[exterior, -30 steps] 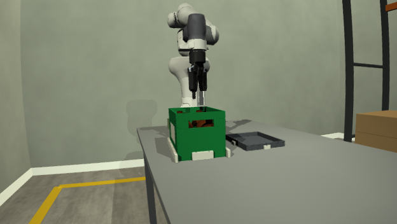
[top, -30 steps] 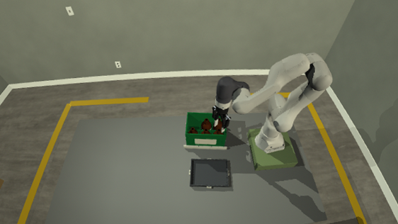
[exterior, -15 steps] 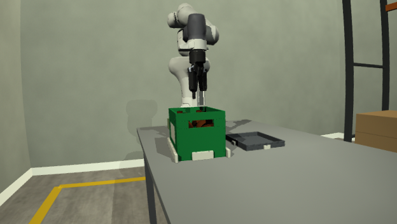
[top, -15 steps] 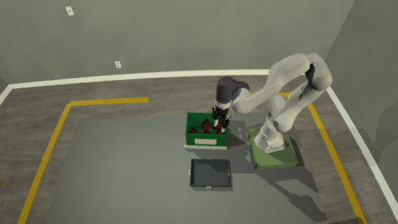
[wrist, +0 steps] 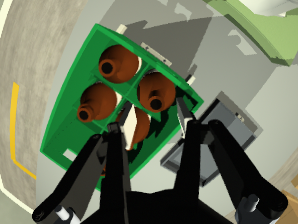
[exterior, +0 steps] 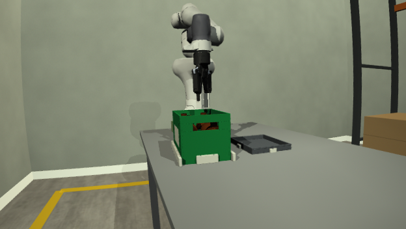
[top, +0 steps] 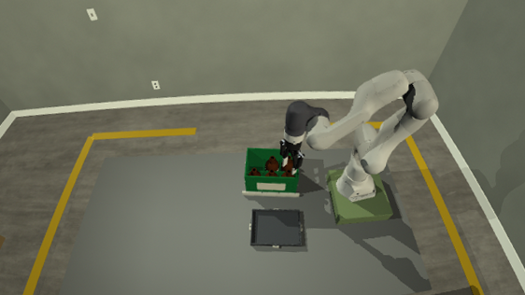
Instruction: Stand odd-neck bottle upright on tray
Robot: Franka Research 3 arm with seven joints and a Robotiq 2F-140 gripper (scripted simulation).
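The green crate (top: 277, 172) stands on the grey table in a white corner frame, with brown bottles upright in its cells. In the wrist view the crate (wrist: 109, 106) shows three bottle mouths: one (wrist: 116, 64), one (wrist: 96, 102) and one (wrist: 156, 92). A fourth bottle (wrist: 139, 128) lies in line between my fingers, lower down. My gripper (exterior: 202, 97) hangs straight down a little above the crate's right rear cell, fingers partly open with nothing between them. It also shows in the top view (top: 291, 161). The dark tray (top: 278, 228) lies flat and empty in front of the crate.
The robot's green base block (top: 362, 199) stands right of the crate. A brown box (exterior: 385, 131) and a dark rack (exterior: 374, 65) stand at the far right, off the table. The tray also shows right of the crate (exterior: 260, 143).
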